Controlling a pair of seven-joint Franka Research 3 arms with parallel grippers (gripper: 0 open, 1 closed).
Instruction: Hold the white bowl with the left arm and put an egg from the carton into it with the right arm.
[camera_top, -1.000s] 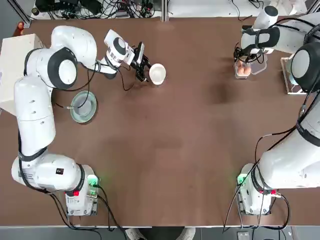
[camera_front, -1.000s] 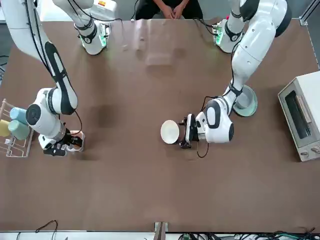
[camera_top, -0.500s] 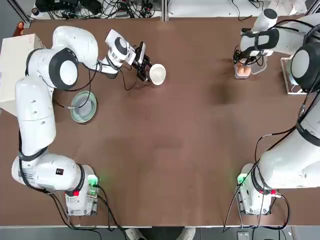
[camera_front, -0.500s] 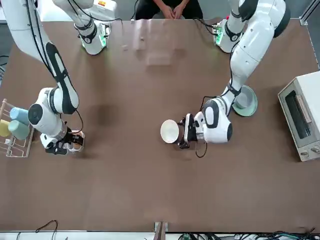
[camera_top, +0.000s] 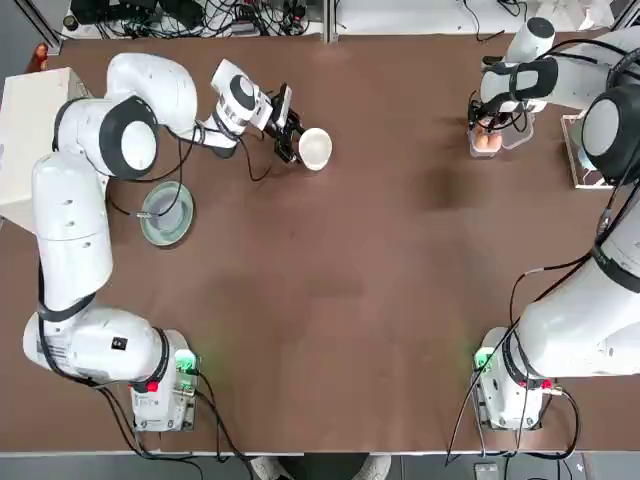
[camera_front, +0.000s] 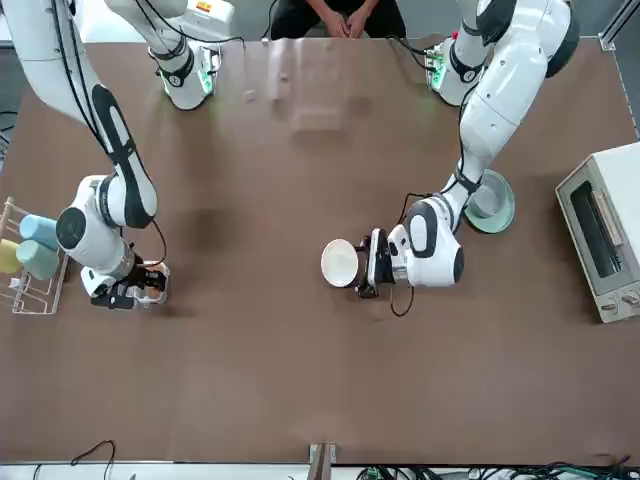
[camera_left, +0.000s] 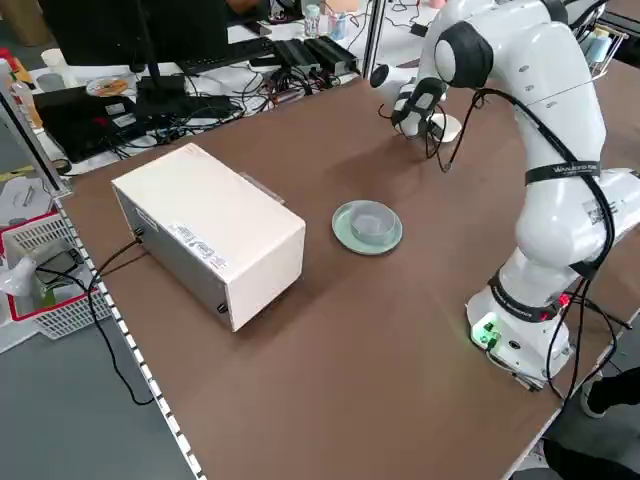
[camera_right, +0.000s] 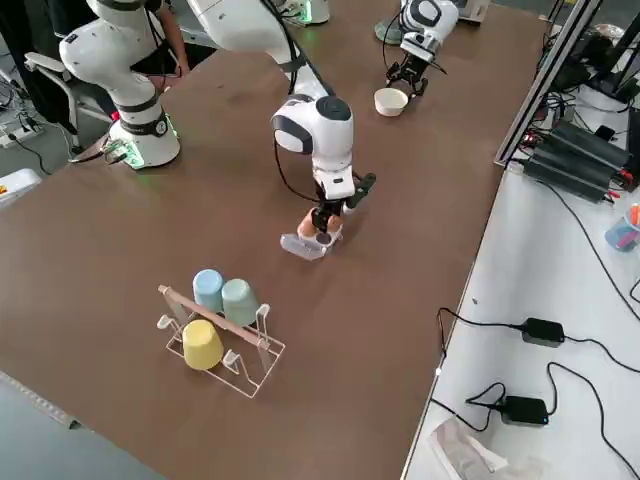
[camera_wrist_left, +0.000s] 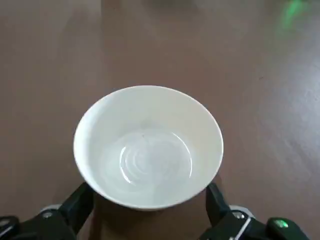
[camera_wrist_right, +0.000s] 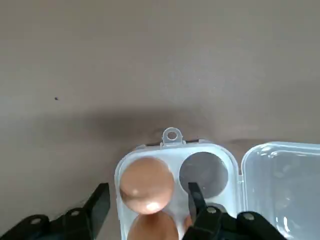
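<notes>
The white bowl (camera_top: 315, 148) stands upright and empty at the table's far left-centre. My left gripper (camera_top: 291, 137) lies level beside it, open, and in the left wrist view its fingers (camera_wrist_left: 83, 199) flank the bowl's (camera_wrist_left: 148, 150) near wall. At the far right the clear carton (camera_top: 492, 141) lies with its lid (camera_wrist_right: 282, 182) folded open. My right gripper (camera_wrist_right: 148, 199) hangs just over it, open, its fingertips on either side of one brown egg (camera_wrist_right: 146, 185). A second egg (camera_wrist_right: 152, 226) lies nearer the wrist, and one cell (camera_wrist_right: 203, 172) is empty.
A pale-green glass dish (camera_top: 167, 213) sits near the left arm, with a white boxy oven (camera_left: 210, 232) at the table's left edge. A rack of coloured cups (camera_right: 218, 320) stands just right of the carton. A person's hands (camera_front: 340, 18) show at the robot's side.
The left gripper has edged closer to the bowl, so its fingers now flank it. The right gripper has shifted slightly over the carton. Bowl and carton have not moved.
</notes>
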